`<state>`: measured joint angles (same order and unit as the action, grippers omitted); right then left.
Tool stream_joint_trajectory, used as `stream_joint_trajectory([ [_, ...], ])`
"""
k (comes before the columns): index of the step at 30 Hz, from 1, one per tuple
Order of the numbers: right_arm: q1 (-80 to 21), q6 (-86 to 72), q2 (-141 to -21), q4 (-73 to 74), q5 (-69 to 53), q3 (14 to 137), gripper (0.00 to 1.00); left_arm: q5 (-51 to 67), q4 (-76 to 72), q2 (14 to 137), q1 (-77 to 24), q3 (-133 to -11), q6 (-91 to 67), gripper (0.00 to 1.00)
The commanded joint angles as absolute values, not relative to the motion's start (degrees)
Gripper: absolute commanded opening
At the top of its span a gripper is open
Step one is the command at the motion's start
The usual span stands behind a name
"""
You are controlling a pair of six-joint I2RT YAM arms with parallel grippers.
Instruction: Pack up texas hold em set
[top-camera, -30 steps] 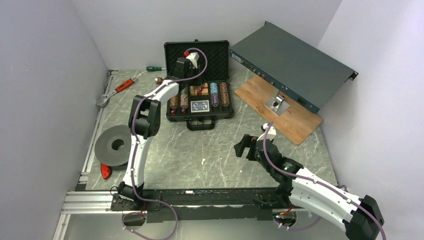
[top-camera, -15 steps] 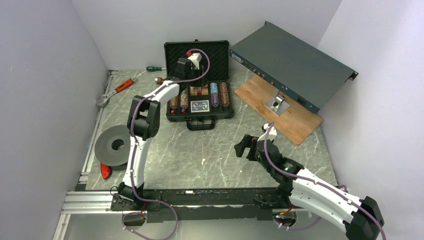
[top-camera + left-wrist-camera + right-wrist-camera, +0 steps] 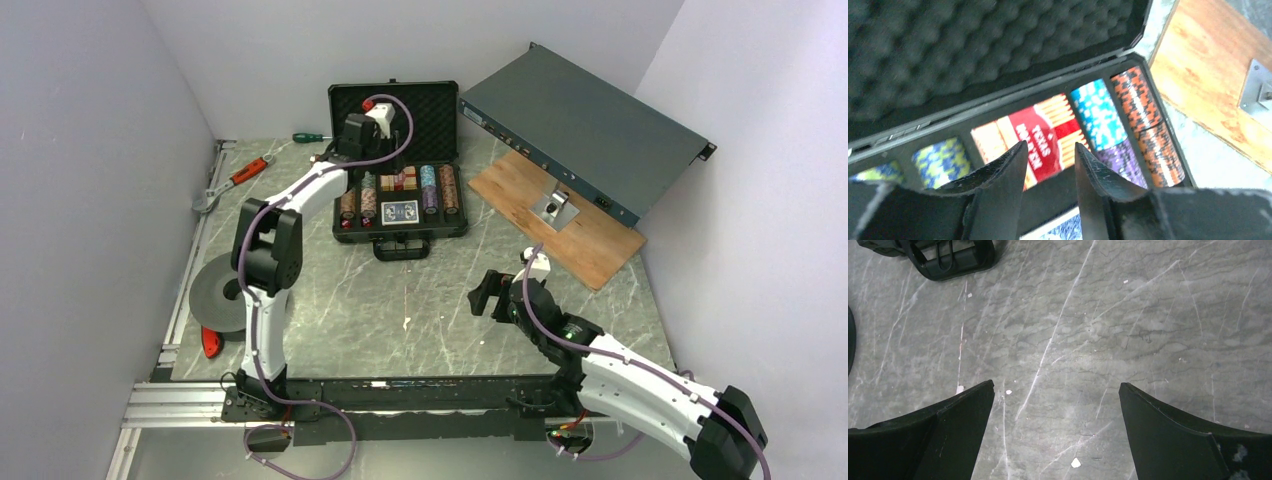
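The black case (image 3: 400,233) is being shown standing open at the far middle of the desk (image 3: 420,310). Its egg-crate foam lid (image 3: 973,45) is being propped upright behind the tray, and its handle (image 3: 950,260) is being pointed toward the arms. The left hand (image 3: 1049,146) is being held above the back of the tray, its fingers being parted with nothing between them. Just beyond those fingers, the red card deck (image 3: 1045,137) is being shown lying flat in a middle compartment. A teal chip stack (image 3: 1096,115) is lying beside it, and an orange chip stack (image 3: 1137,97) is lying in the outermost slot. A purple chip stack (image 3: 1120,165) is being seen in front of the teal one, and a blue card deck (image 3: 399,211) in the front middle compartment. The right hand (image 3: 1056,385) is being held wide open over bare desk, near the handle, and nothing is being gripped by it. The long grey-green rack box (image 3: 585,130) is being seen tilted at the far right, behind a wooden board (image 3: 560,225).
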<state>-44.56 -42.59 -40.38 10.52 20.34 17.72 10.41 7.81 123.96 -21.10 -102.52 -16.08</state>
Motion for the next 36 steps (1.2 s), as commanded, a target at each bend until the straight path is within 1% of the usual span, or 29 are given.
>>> stream_joint_trajectory([
  [1,-44.4,-42.7,-41.4,7.7,19.5,18.0,0.99,6.1,6.1,117.3,-21.3,-96.4,-18.2,0.43],
  [7,-44.4,-42.9,-41.7,7.4,19.3,17.6,0.99,8.2,5.2,116.5,-21.3,-92.6,-19.1,0.4],
  [16,-44.4,-43.5,-41.9,7.3,19.1,17.2,0.99,9.6,6.3,119.8,-21.4,-94.7,-18.7,0.36],
  [36,-44.4,-43.6,-42.1,7.0,19.2,16.4,0.99,8.6,9.2,124.6,-22.2,-98.1,-17.9,0.37],
])
